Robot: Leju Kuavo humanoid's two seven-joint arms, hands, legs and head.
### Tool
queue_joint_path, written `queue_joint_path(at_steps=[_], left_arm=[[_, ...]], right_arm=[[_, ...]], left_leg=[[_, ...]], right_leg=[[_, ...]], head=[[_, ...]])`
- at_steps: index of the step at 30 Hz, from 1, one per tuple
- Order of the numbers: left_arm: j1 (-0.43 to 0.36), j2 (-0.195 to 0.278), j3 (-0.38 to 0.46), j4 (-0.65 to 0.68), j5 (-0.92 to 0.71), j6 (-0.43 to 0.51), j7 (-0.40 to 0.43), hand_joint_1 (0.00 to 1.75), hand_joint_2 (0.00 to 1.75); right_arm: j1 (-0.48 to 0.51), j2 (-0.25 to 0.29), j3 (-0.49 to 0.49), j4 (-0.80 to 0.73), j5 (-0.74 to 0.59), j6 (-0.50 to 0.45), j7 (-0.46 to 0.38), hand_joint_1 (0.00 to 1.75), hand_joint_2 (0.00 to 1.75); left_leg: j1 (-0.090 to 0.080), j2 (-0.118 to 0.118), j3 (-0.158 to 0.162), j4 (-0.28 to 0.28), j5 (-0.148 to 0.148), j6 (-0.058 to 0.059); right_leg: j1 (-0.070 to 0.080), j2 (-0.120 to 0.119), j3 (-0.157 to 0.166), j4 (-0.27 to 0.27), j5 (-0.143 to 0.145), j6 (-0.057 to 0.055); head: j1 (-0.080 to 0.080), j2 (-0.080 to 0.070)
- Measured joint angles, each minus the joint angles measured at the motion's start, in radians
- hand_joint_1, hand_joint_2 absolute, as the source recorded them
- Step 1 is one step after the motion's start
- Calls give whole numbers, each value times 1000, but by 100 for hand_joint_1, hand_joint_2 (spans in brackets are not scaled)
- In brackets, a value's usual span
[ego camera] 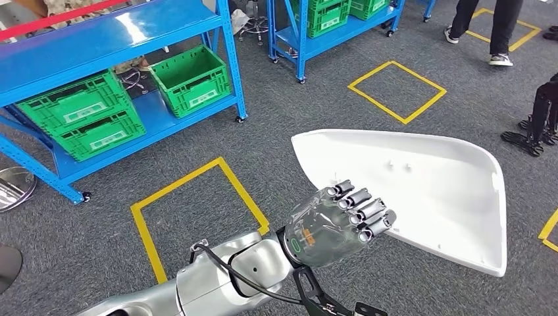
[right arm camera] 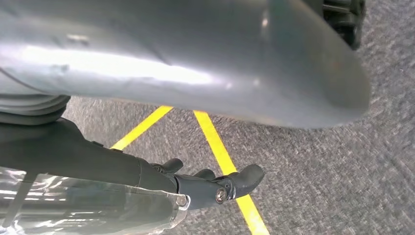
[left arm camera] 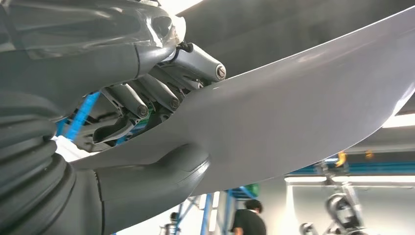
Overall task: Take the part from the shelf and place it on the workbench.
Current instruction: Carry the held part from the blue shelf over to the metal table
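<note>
White and glossy, the large curved plastic shell part (ego camera: 421, 191) is riding in mid-air above the grey carpeted floor (ego camera: 316, 99), gripped along its near edge by the left hand (ego camera: 339, 220). From the head view, the dark fingers (ego camera: 365, 214) are curling over the top of the panel; from the left wrist view, those fingers (left arm camera: 161, 93) are pressing down on the smooth surface of the part (left arm camera: 293, 112) while the thick grey thumb (left arm camera: 151, 176) is bracing it from the other side. So the left hand is grasping the part firmly.

Over in the right wrist view, the right hand (right arm camera: 205, 183) is hanging above the carpet and the yellow tape lines (right arm camera: 220, 152), fingers open with nothing between them.

Behind, the blue metal shelf (ego camera: 118, 39) is carrying green slatted plastic crates (ego camera: 191, 79): one sitting open on the lower board, and two more stacked (ego camera: 82, 115) beside it. Whether they contain anything, I cannot tell. Yellow tape squares (ego camera: 197, 204) are marking the floor, and a person's legs (ego camera: 487, 26) are standing at the far right.
</note>
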Motion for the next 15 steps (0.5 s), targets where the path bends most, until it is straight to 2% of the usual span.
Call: queue_joint_path(at_steps=[1,2,3,4,5,6,8,9,10,11,12,13,14,15], left_arm=[[6,-2,11,-5,0,0,-12,175,175],[12,-2,20,-7,0,1,-19,175,175],[17,-1,27,-8,0,1,-22,175,175],[21,-1,31,-9,0,1,-23,175,175],[23,-1,34,-9,0,0,-22,175,175],[22,-2,36,-11,0,-1,-18,175,175],[12,-1,37,-19,0,-7,-1,175,175],[4,-1,37,-25,0,-12,10,175,175],[-6,0,34,-29,0,-17,24,175,175],[-16,1,31,-33,0,-22,39,175,175],[-27,2,28,-36,0,-26,52,175,175],[-37,2,24,-39,0,-29,62,175,175],[-45,1,20,-40,0,-31,68,175,175],[-52,0,17,-42,0,-34,70,175,175]], right_arm=[[-1,-1,0,0,-3,0,0,0,0],[-2,-2,-1,0,-5,0,0,0,0],[-2,-2,-1,0,-7,0,0,0,0],[0,-3,-2,0,-8,0,0,0,0],[1,-3,-3,0,-10,0,0,0,0],[2,-4,-4,0,-12,0,0,0,0],[1,-2,-6,0,-18,0,-2,0,0],[-1,0,-7,0,-21,1,-6,0,0],[-2,1,-8,-1,-24,2,-12,0,0],[-2,3,-10,-1,-26,4,-19,0,0],[-1,3,-12,-1,-26,5,-25,0,0],[0,4,-15,-1,-27,7,-31,0,0],[0,5,-17,-1,-28,8,-35,0,0],[0,4,-20,-1,-29,8,-39,0,0]], left_leg=[[3,-29,-28,63,-35,-4],[4,-44,-61,135,-68,-4],[4,-50,-89,195,-88,-4],[4,-52,-103,224,-91,-2],[3,-55,-97,212,-75,2],[3,-63,-70,160,-43,8],[1,-110,5,17,19,27],[0,-133,31,-33,33,33],[-1,-147,43,-60,37,38],[-3,-146,45,-68,35,39],[-4,-134,47,-72,39,38],[-3,-119,50,-77,45,39],[0,-105,52,-83,52,40],[3,-87,54,-89,58,42]], right_leg=[[0,10,-5,0,3,-4],[0,22,-9,0,6,-8],[1,34,-14,0,9,-9],[2,48,-17,0,13,-10],[3,62,-20,0,16,-9],[4,76,-21,0,19,-8],[7,103,-24,1,26,-4],[7,114,-27,1,30,0],[4,125,-32,1,33,6],[2,136,-36,0,38,13],[-2,150,-41,-3,43,21],[-2,148,-47,-1,44,26],[0,130,-58,12,35,31],[2,103,-76,46,14,35]], head=[[-1,0],[-1,0],[-1,0],[-1,0],[-1,0],[-1,0],[1,0],[1,0],[2,0],[3,0],[2,0],[3,0],[5,0],[8,0]])
